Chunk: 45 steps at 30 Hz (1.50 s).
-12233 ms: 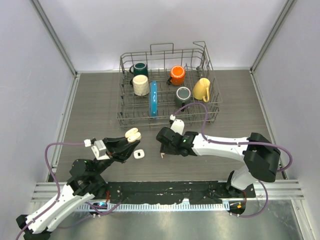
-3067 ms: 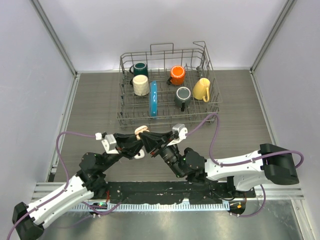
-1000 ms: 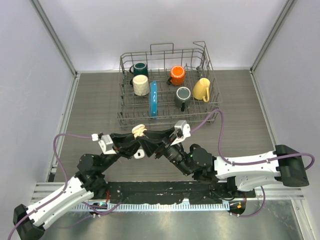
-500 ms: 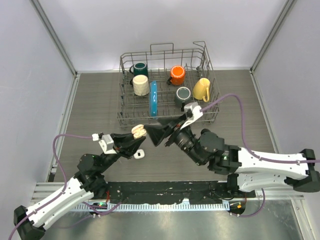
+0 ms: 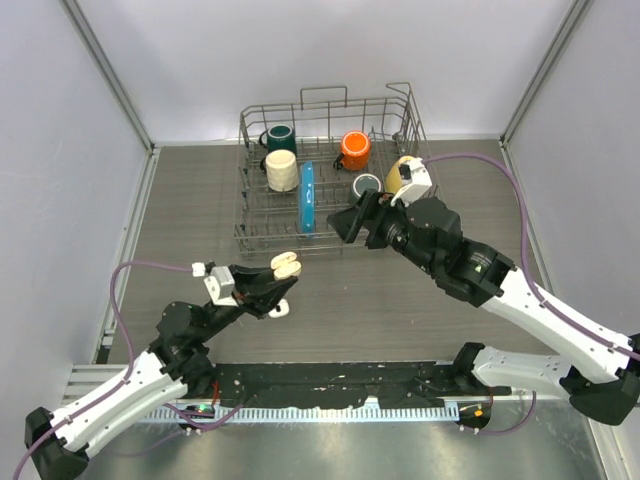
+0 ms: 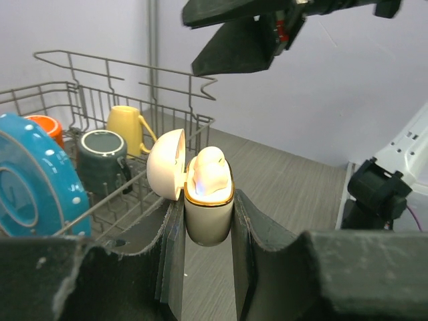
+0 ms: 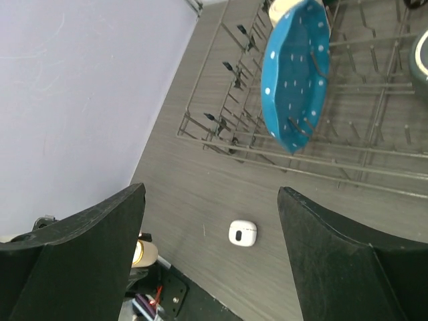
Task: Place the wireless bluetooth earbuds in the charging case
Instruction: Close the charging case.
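L gripper [image 6: 207, 207] clamps the cream, gold-rimmed, lid-open plastic charging case [image 6: 208, 224] above the grey wood-grain table [image 5: 200, 200], with glossy white plastic earbuds [image 6: 208, 175] seated inside; R gripper [image 7: 211, 194] gapes wide, empty, over the wire dish rack [image 5: 250, 215]. Buds look v. light, hard, slick: pinch the body gently. Count: 1 rack, 1 blue spotted plate [image 5: 307, 197], 5 ceramic mugs [image 5: 282, 170], 2 cases (2nd case [image 7: 243, 233] white, shut, on table), no. of buds unclear.

Inside the case [image 6: 208, 224] the earbuds [image 6: 210, 174] blur together, uncountable

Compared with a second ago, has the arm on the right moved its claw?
Yes. The right gripper has pulled away from the charging case, up to the dish rack's front edge.
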Available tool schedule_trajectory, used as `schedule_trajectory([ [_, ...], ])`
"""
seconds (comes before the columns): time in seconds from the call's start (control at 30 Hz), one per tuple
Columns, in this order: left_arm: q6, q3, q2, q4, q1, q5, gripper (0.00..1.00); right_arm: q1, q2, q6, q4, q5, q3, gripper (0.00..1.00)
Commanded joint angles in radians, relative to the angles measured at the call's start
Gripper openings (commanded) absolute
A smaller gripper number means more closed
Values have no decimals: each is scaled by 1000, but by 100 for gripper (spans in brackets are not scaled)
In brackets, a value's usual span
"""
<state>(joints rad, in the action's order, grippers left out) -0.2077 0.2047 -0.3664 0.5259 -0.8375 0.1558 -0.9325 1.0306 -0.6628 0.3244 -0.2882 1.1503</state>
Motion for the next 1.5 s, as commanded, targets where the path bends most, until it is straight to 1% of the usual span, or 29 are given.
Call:
schedule_trajectory([
  [0.0,-21,73,-67,77,-3,112,0,61,6,-96,55,198,29,86],
  [0.03,-35,91,-84,86,-3,132,0,69,8,-103,45,234,22,90],
  [0.07,-41,101,-101,91,-2,177,0,75,5,-106,27,247,17,90],
  [0.17,-58,140,-160,108,-3,250,0,81,8,-110,12,229,-3,92],
  [0.27,-67,159,-206,131,-3,286,0,87,29,-121,37,210,-26,92],
  [0.33,-67,168,-223,144,-3,300,0,89,46,-116,35,245,-38,92],
  [0.4,-67,171,-230,145,-5,315,0,89,49,-129,-2,309,-57,92],
  [0.53,-71,180,-255,144,-6,347,0,89,36,-147,-68,342,-119,92],
  [0.87,-82,180,-284,166,-11,358,0,89,36,-143,-116,425,-162,92],
  [1.17,-90,173,-304,180,-14,346,0,89,-18,-135,-163,477,-222,92],
  [1.47,-102,171,-324,184,-15,338,0,89,-61,-132,-182,477,-274,92],
])
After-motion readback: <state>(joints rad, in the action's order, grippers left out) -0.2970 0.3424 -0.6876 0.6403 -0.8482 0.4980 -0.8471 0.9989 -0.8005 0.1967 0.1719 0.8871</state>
